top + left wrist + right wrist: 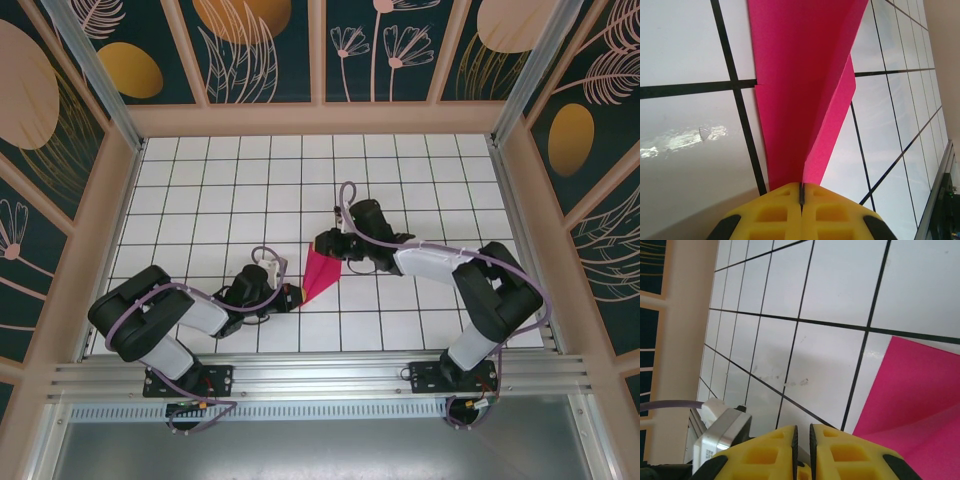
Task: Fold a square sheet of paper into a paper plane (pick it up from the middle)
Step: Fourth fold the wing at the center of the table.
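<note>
Pink paper plane (800, 100) pinched by left claw (801, 189); right claw (803, 434) barely parted, empty.

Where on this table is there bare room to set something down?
On the table, the far rows under the back wall are bare. So is the left side beyond the left arm. Crowded: the middle, where the paper plane sits between that arm and the right arm.

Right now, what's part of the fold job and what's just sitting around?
Job: paper plane, pink, folded; left gripper, shut on its narrow tip; right gripper, jaws slightly apart by its wide end.
Not job: tiled table; patterned walls.
</note>
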